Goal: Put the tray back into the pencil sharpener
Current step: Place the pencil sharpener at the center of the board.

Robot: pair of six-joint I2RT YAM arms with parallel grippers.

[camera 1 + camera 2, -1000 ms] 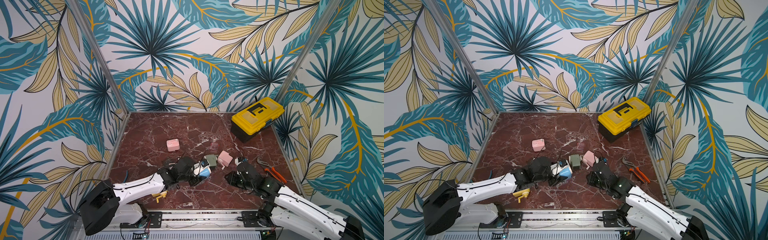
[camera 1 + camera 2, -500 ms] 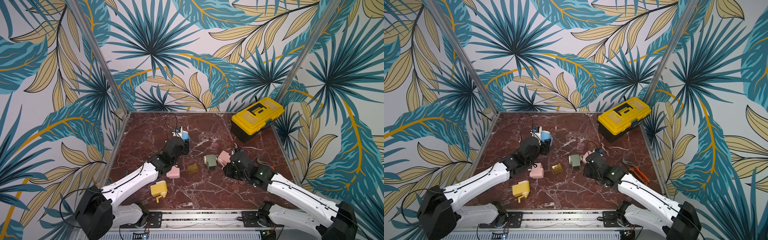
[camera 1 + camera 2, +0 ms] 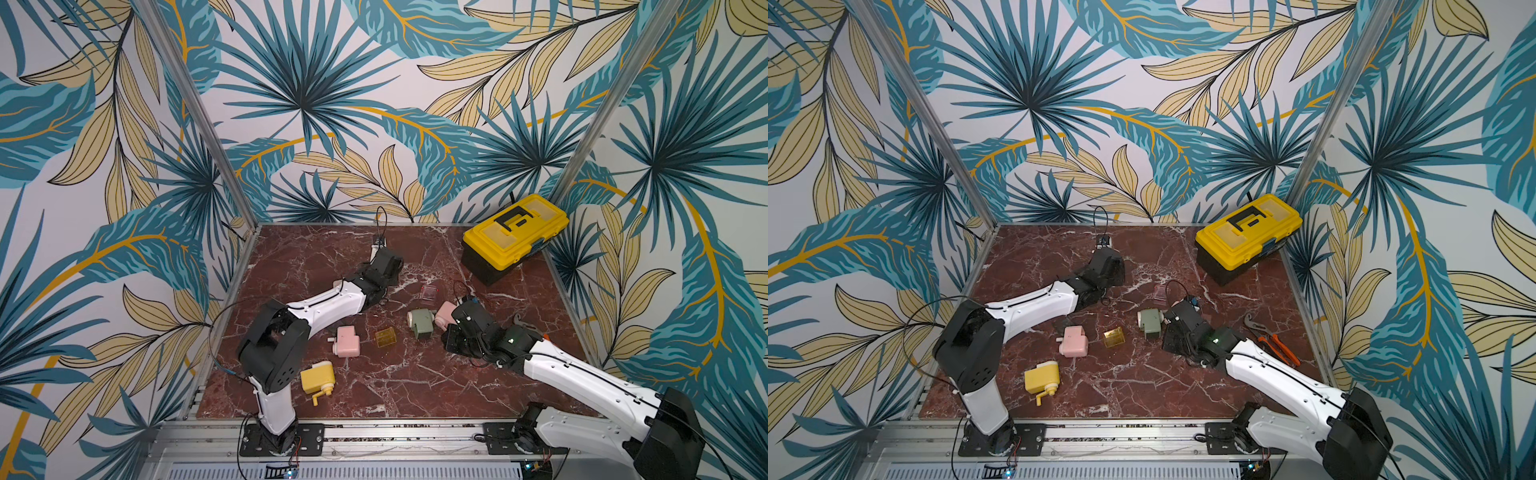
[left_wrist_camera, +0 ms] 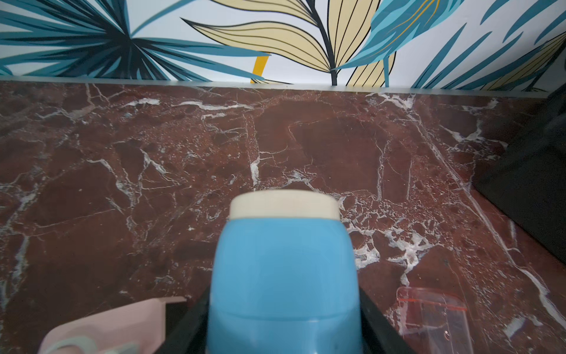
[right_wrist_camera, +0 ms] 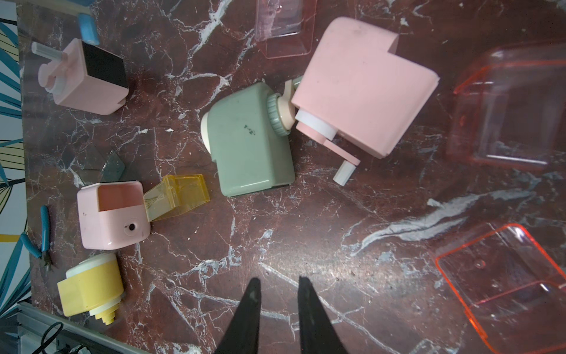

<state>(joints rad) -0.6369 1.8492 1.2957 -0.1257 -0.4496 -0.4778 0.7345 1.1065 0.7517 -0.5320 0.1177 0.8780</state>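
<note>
Left pincer [image 3: 390,262], upper centre in a top view, is clamped on the blue sharpener [image 4: 283,275], white cap toward the back wall. The sharpener is over the desk [image 3: 374,386]; can't tell if it touches. Its tray slot shows in no view.

Right pincer [image 5: 278,283], bottom centre of the right wrist view: jaws nearly together with a slim gap, nothing held, over bare desk.

Clear tray [image 3: 429,292] lies on the desk mid-frame in a top view, between the two pincers, and shows lower right in the left wrist view. Two red trays [image 5: 505,107] sit at the right edge of the right wrist view, near the right pincer. Can't tell which tray fits the blue one. The yellow tray [image 5: 177,196] is just beside a pink sharpener [image 5: 113,214] with an empty slot, so probably a separate pair.

Step, as I judge it: the left arm sets the sharpener down and lets go while the right waits.
- Widen the right jaws afterwards; they look too narrow to straddle a tray wall.
- Pinch one wall only, lightly. The thin, slick plastic may squirt out or flex.
- Turn the left wrist so the slot faces the right arm.
- Line up square and slide straight in. A tilt will likely jam it.
- Left grip firm again by then, to take the push.
</note>
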